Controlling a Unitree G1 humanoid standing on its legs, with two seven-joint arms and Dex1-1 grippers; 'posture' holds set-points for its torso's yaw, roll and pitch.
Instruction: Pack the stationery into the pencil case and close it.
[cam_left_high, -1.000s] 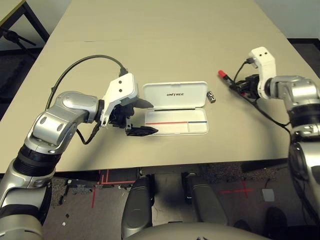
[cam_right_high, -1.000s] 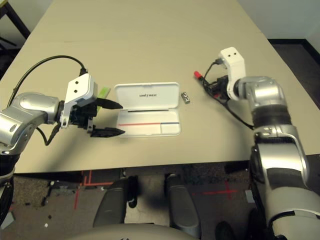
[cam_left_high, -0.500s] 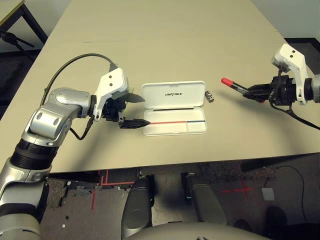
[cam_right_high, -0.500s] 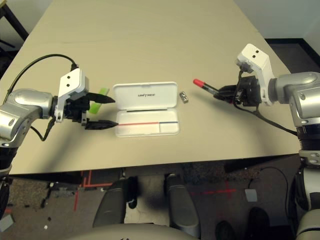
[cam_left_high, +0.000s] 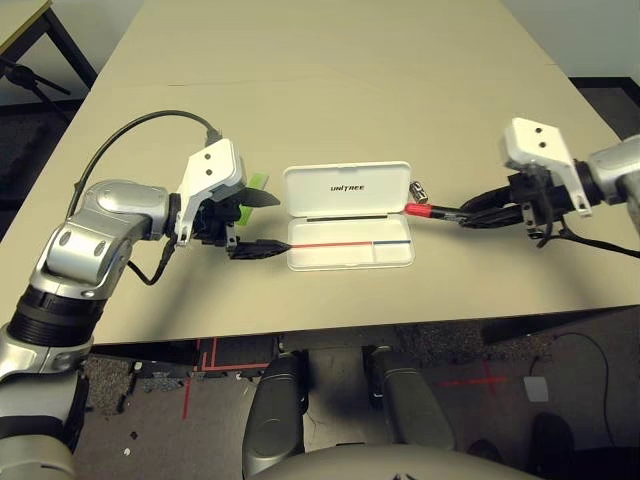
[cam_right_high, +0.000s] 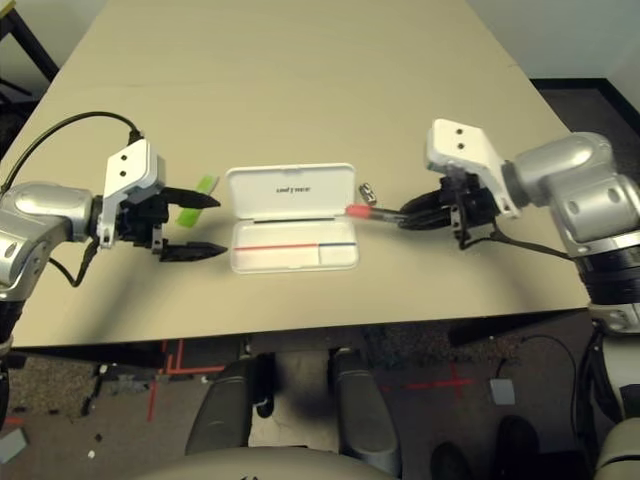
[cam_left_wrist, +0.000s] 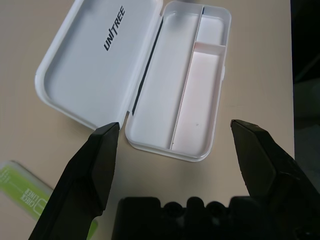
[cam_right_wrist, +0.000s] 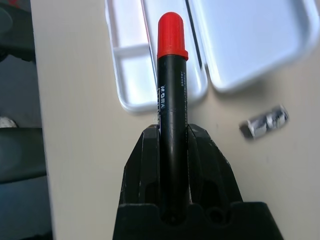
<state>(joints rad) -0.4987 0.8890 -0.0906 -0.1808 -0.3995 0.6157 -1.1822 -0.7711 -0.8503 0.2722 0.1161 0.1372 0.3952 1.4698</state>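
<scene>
Marker (cam_right_wrist: 172, 100) clamped in right gripper (cam_right_wrist: 172, 165), body partly hidden, left gripper (cam_left_wrist: 175, 145) wide.

forearms (cam_left_high: 95, 235): silver, jointed | wrist housings (cam_left_high: 212, 175): white | gripper fingers (cam_left_wrist: 95, 172): black, tapered | cables (cam_left_high: 140, 135): black

A wide beige bench (cam_left_high: 330, 60) is seen under even light. Beneath its near edge, a speckled floor (cam_left_high: 160, 400) is marked with red tape (cam_left_high: 200, 375). Dark carpet (cam_left_high: 30, 120) is visible beyond.
</scene>
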